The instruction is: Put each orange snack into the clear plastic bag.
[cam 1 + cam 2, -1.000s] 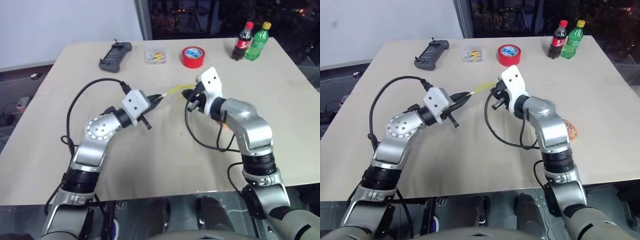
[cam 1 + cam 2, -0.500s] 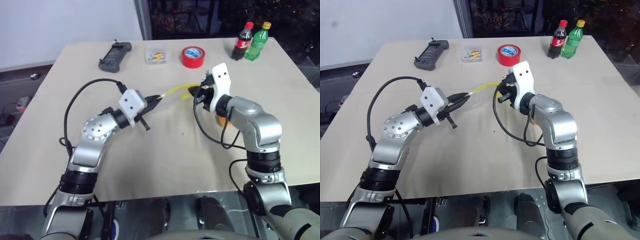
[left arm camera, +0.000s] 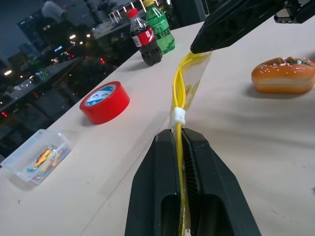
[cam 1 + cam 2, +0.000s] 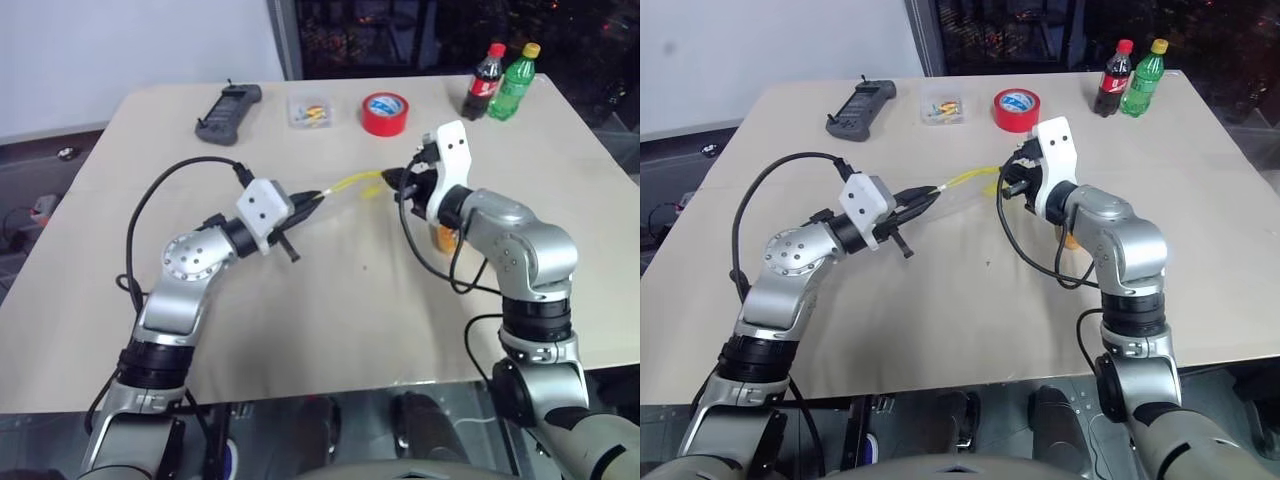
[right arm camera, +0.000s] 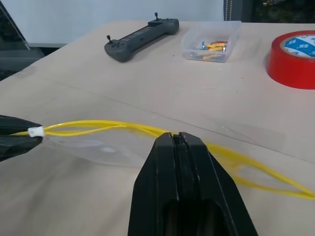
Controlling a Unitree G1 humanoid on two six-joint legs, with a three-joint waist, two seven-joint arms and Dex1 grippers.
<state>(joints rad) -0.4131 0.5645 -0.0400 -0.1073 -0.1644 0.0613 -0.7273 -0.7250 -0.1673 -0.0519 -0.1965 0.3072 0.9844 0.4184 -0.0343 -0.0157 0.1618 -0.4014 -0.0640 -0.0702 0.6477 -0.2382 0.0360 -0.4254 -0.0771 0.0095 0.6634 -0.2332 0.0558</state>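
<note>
Right now both grippers hold the clear plastic bag [image 4: 345,190] stretched between them above the table [image 4: 330,300], in front of the red tape roll [image 4: 386,113]. The left gripper [image 3: 178,147] is pinched narrow on the yellow zip strip [image 3: 178,93], just behind its small white slider [image 3: 178,116]. The right gripper [image 4: 393,181] is clamped shut partway along the strip, nearer the tape roll.

In the right wrist view the strip shows as two yellow lines bowing apart, so the mouth looks partly open, though how far I cannot tell.

One orange snack [image 3: 283,74] lies on the table on the near side of the right gripper from the tape roll, well apart from the bag. The eye views show a bit of orange [image 4: 444,238] tucked behind the right forearm, likely the same one. The second I cannot place.

My read on handling: the bag is thin, limp film, nearly weightless and slippery. It will sag and close unless held by the stiffer zip strip, so that edge is the place to grip. The snack looks light and soft with a glossy surface, and it may slip or dent. A gentle pinch across its middle, on the sides below the speckled top, should serve.
</note>
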